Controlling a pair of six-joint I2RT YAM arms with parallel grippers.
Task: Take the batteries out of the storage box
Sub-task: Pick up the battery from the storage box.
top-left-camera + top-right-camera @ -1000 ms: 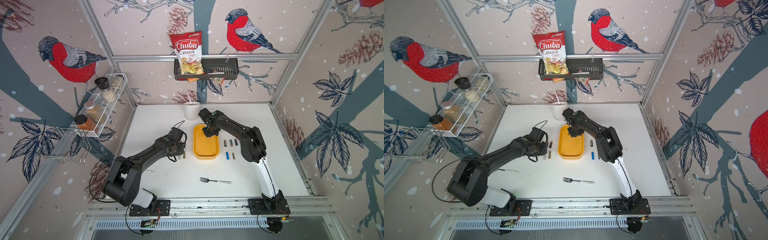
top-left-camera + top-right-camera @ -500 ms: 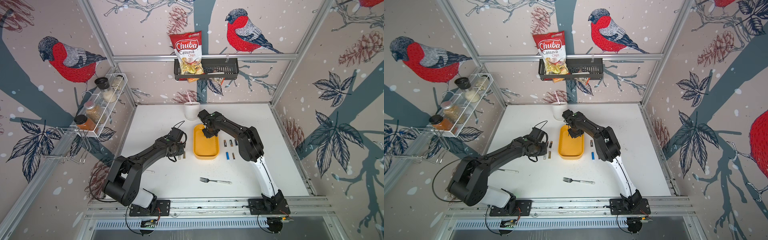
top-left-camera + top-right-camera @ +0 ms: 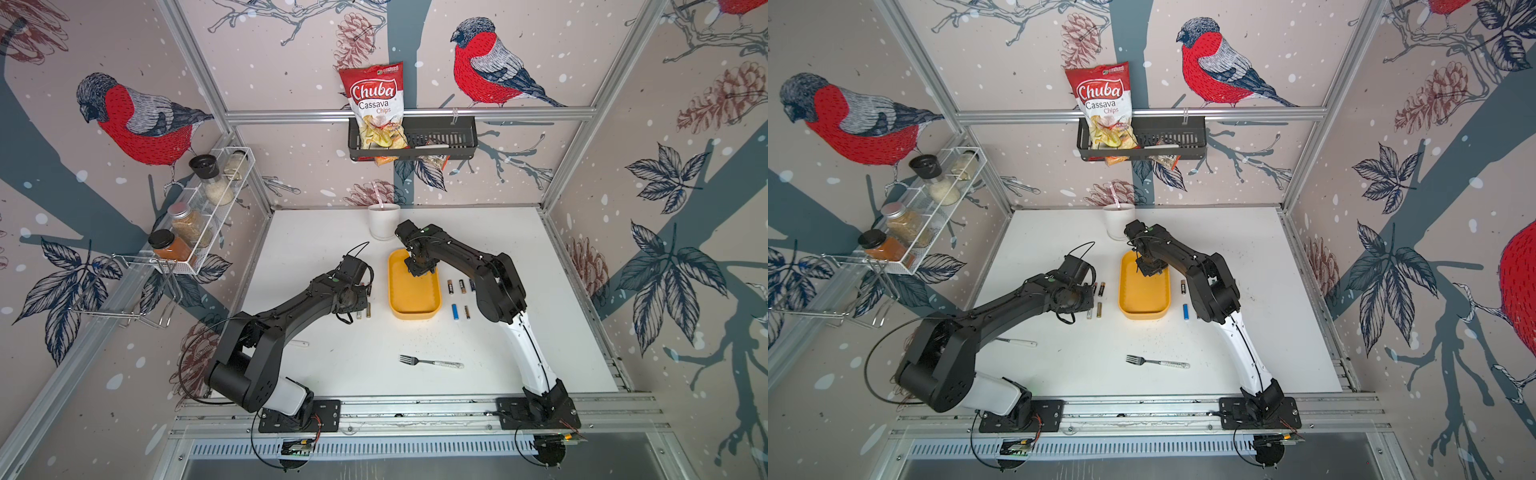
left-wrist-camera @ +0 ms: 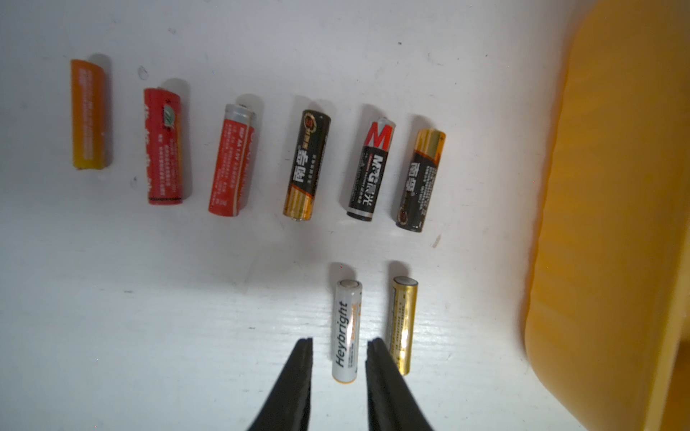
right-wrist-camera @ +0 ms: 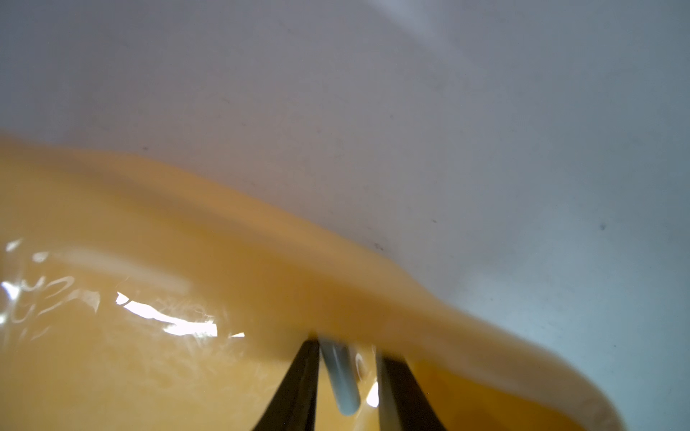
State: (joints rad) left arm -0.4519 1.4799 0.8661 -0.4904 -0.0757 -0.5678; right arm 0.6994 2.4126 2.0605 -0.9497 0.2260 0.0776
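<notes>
The yellow storage box (image 3: 415,316) (image 3: 1144,314) lies mid-table. My right gripper (image 5: 349,347) reaches down into its far end (image 3: 419,268). A grey-blue battery (image 5: 341,380) stands between its jaws, against one finger with a gap to the other, so it is open. My left gripper (image 4: 340,340) hangs open just left of the box, over a white Heybright battery (image 4: 347,328) lying on the table beside a gold one (image 4: 403,321). Several more batteries (image 4: 306,164) lie in a row beyond them. Others (image 3: 456,311) lie right of the box.
A white cup (image 3: 383,220) stands just behind the box. A fork (image 3: 430,362) lies toward the front. A white-handled utensil (image 3: 1017,342) pokes out from under the left arm. A spice rack (image 3: 199,216) and a basket with a chips bag (image 3: 411,139) hang on the walls.
The right arm has shifted slightly at the far end of the box and its jaws have widened a little. The left arm has not moved.
</notes>
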